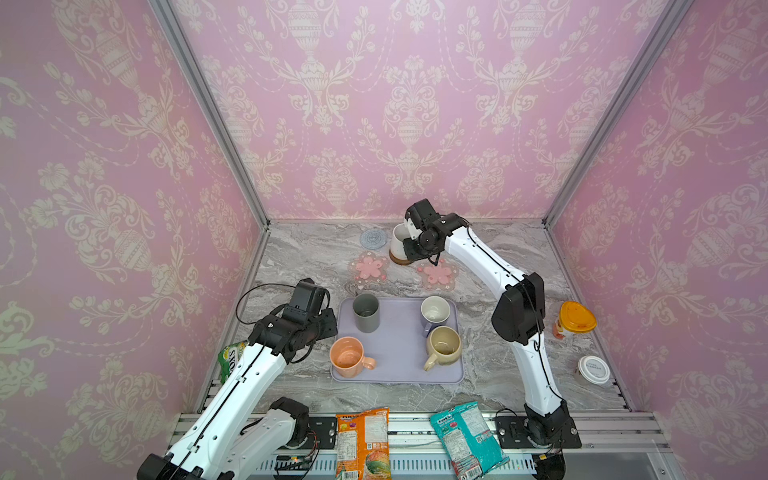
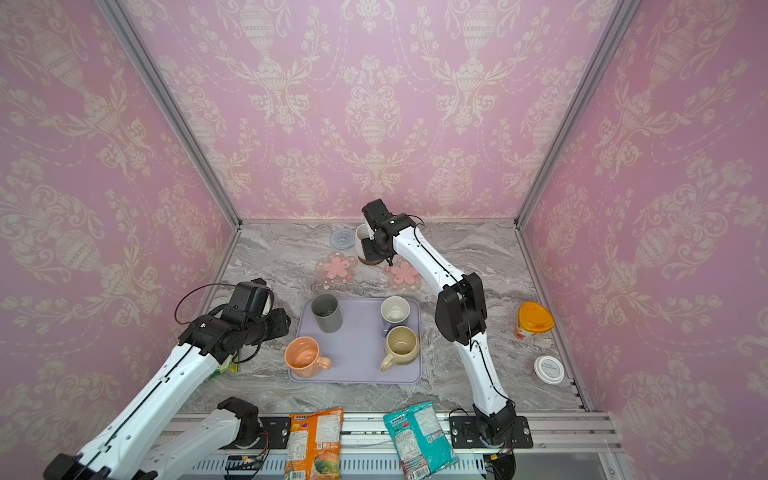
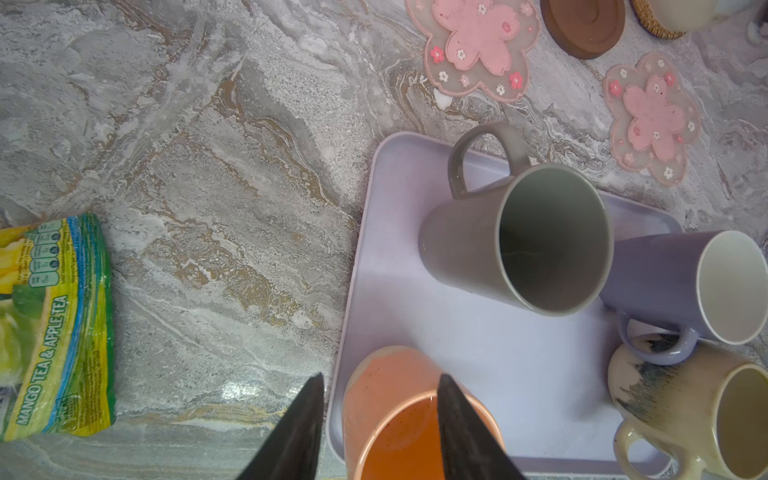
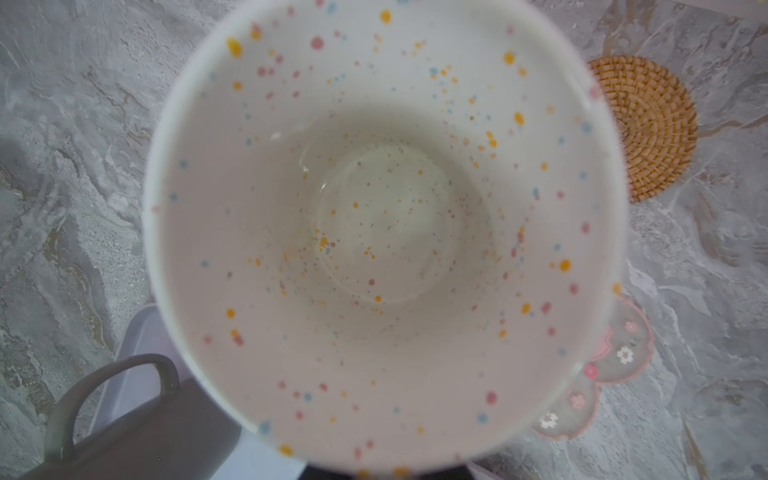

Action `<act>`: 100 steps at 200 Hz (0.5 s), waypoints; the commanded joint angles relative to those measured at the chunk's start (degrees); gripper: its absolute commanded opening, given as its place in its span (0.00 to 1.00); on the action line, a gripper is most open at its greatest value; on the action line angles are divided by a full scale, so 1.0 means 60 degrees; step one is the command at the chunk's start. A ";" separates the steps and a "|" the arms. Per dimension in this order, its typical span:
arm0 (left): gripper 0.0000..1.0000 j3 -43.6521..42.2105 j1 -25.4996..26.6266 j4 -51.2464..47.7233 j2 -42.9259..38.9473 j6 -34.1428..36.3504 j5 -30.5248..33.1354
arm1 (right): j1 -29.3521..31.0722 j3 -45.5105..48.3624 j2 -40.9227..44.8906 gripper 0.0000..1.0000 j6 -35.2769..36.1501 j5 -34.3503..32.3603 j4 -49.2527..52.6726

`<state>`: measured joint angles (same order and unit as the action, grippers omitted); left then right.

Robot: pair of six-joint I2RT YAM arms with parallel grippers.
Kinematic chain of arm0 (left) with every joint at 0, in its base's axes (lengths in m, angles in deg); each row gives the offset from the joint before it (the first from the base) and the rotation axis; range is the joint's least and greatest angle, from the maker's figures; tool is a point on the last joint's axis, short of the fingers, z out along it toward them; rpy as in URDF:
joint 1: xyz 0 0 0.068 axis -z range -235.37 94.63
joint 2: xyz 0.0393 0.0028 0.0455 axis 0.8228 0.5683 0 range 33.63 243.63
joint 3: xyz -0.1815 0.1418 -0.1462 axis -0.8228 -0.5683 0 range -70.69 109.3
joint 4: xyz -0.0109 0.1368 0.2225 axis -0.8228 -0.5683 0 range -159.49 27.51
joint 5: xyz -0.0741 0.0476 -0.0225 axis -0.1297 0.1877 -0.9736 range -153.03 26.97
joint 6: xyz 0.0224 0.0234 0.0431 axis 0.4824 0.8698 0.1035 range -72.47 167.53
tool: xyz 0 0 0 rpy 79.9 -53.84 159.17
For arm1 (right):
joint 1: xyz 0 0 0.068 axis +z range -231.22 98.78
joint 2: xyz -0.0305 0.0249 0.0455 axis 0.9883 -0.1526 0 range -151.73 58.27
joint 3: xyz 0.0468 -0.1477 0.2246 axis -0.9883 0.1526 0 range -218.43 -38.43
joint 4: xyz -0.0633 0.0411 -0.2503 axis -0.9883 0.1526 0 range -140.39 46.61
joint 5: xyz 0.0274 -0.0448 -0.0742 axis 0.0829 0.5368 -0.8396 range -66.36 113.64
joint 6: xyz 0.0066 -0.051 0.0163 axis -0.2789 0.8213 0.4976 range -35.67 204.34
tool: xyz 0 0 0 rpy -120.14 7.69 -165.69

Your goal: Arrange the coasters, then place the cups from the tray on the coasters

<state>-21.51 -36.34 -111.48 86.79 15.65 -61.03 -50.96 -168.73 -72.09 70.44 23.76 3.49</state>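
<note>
The lavender tray [image 1: 399,345] sits in the middle, carrying the dark grey mug [image 1: 366,312], lavender mug [image 1: 434,313], beige-yellow mug [image 1: 444,347] and peach-orange mug [image 1: 348,357]. My left gripper [image 3: 381,376] hovers beside its edge, jaws apart, empty. My right gripper [image 1: 409,241] is clamped on the white speckled cup [image 4: 382,232] at the back, near the dark brown wooden coaster [image 3: 582,25] and tan rattan coaster [image 4: 648,129].

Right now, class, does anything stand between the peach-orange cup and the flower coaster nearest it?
Yes. In both top views the dark grey cup stands on the tray, in line between the peach-orange cup and that flower coaster.
</note>
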 commanded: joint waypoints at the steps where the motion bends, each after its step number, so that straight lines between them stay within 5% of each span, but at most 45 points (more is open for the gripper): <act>1: 0.47 0.0366 0.0059 0.0009 0.0136 0.0501 0.0434 | -0.0119 -0.0856 -0.0019 0.00 -0.0459 -0.0019 -0.0423; 100: 0.48 0.0657 -0.0616 0.0366 0.0804 0.0991 0.0159 | -0.0336 -0.2635 -0.1521 0.00 -0.1020 -0.0224 -0.0405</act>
<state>-18.75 -38.88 -109.95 90.77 19.61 -59.67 -52.49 -180.16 -80.49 66.45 23.61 4.04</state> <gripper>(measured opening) 0.474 0.196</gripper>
